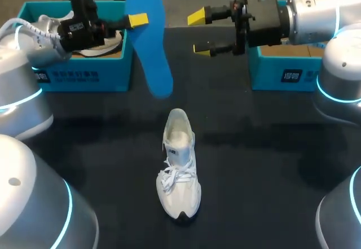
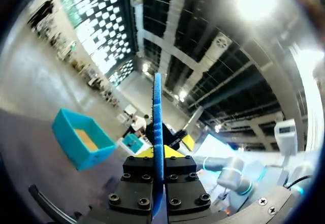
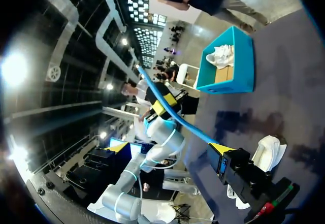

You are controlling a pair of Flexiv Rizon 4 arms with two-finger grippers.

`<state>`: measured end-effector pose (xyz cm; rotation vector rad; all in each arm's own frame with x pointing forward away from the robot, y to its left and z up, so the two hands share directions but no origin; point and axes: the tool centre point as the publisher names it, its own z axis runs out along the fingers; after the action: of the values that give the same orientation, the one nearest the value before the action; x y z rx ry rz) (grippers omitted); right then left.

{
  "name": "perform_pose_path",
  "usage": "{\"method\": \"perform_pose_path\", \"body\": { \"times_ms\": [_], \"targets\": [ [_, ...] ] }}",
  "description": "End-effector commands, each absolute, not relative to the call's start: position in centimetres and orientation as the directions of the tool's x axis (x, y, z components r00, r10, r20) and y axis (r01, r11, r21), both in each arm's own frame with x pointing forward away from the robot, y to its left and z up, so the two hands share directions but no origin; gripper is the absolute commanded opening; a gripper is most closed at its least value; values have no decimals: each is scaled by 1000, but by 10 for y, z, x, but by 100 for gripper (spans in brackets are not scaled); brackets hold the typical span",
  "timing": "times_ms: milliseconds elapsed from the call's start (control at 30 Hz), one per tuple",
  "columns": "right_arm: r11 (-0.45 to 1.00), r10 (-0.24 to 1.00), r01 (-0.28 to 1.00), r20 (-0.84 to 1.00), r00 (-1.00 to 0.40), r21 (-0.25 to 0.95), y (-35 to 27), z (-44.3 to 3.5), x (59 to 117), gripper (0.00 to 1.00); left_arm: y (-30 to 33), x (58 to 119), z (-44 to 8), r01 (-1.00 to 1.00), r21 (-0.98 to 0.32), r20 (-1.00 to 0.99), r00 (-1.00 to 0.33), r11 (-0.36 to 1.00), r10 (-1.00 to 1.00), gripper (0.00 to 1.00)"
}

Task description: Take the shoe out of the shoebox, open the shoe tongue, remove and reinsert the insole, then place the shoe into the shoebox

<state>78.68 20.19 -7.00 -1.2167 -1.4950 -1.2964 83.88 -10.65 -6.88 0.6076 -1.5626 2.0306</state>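
Head view: the shoe (image 1: pixel 179 167) stands upright on the table (image 1: pixel 254 164), outside both shoeboxes, toe toward the robot. The insole (image 1: pixel 151 40) is raised above the table, near the left shoebox (image 1: pixel 84 77).

Head and right wrist views: a second white shoe (image 3: pixel 221 56) lies inside that shoebox.

Both wrist views: the insole appears edge-on. The left gripper (image 2: pixel 158 153) clamps it from both sides, jaws closed to the insole's thickness.

The right gripper (image 1: pixel 199 33) is level with the insole and beside it. Its jaws stand wide apart, holding nothing and touching nothing in the head view.
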Motion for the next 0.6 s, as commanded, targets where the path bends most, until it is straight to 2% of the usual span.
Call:
{"method": "perform_pose_path", "body": {
  "times_ms": [33,67,133,167,233,367,400,533,600],
  "targets": [
    [13,160,975,962,-221,222,204,-70,788,100,-109,858,-67,69,-943,-135,-974,-326,183,0],
    [13,160,975,962,-221,222,204,-70,788,100,-109,858,-67,69,-943,-135,-974,-326,183,0],
    [13,160,975,962,-221,222,204,-70,788,100,-107,864,-67,249,-903,-327,-926,-349,187,0],
    [13,160,975,962,-221,222,204,-70,788,100,-107,864,-67,249,-903,-327,-926,-349,187,0],
    [13,160,975,962,-221,222,204,-70,788,100,-108,868,-73,389,-840,-482,-856,-379,189,0],
    [13,160,975,962,-221,222,204,-70,788,100,-110,871,-81,509,-747,-625,-757,-427,192,0],
    [13,160,975,962,-221,222,204,-70,788,100,-113,875,-90,632,-628,-761,-619,-454,191,0],
    [13,160,975,962,-221,222,204,-70,788,100,-115,882,-102,738,-462,-885,-417,-491,206,0],
    [13,160,975,962,-221,222,204,-70,788,100,-116,883,-103,754,-428,-903,-376,-498,207,0]
  ]
}}
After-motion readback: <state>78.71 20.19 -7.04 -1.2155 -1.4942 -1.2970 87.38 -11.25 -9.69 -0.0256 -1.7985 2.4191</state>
